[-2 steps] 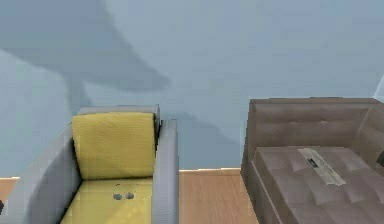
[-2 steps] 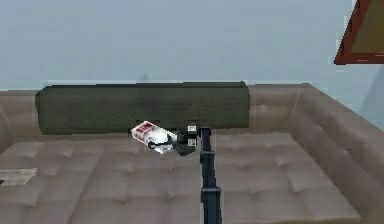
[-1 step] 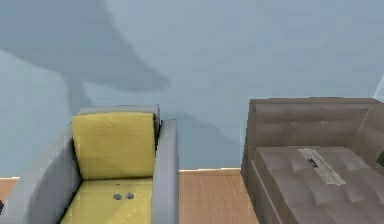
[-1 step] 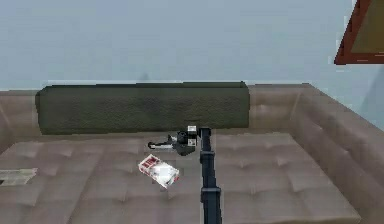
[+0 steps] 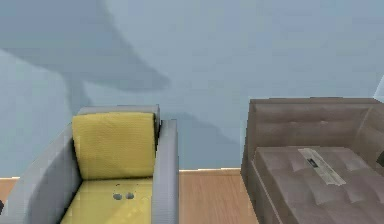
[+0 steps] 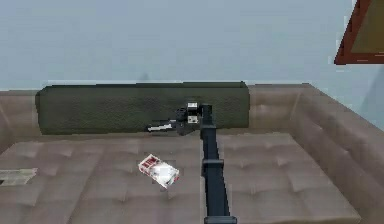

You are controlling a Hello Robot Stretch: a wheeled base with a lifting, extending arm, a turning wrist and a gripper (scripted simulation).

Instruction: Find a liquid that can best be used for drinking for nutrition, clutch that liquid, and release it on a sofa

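Note:
A small white and red box-like thing lies on the brown sofa's seat. My arm rises from the arm side view's bottom edge over that seat. The gripper is at its far end, up and a little right of the box, in front of a long dark green cushion that leans on the sofa's back. I cannot tell whether the gripper holds anything. In the forward view the brown sofa stands at the right.
A grey armchair with a yellow cushion stands at the forward view's left, two small grey things on its seat. A flat item lies on the sofa. Wood floor runs between them. A framed picture hangs top right.

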